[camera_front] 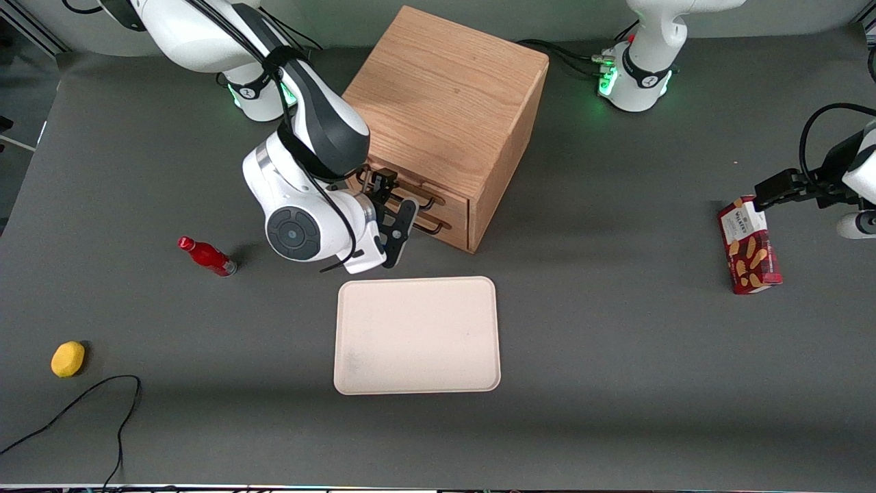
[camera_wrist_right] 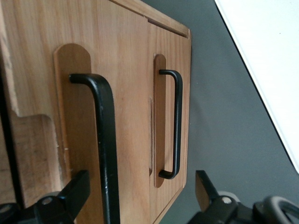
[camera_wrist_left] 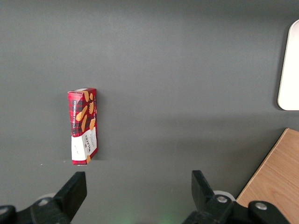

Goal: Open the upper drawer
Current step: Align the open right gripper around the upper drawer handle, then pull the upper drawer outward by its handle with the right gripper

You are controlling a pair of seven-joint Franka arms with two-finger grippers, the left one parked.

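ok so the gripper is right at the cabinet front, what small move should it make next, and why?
Probably ease straight in until the upper drawer's handle sits between the fingers, then close. The gripper is open in front of the upper drawer, its fingers straddling the black bar without gripping it. That drawer looks still shut, flush like the lower drawer, so pulling now would move nothing.

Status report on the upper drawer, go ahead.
Gripper open, fingers astride upper drawer handle, not yet clamped. Upper drawer shut. Tray on the table in front of cabinet.

"WALKERS" on white label of red tartan biscuit box; nothing else legible.
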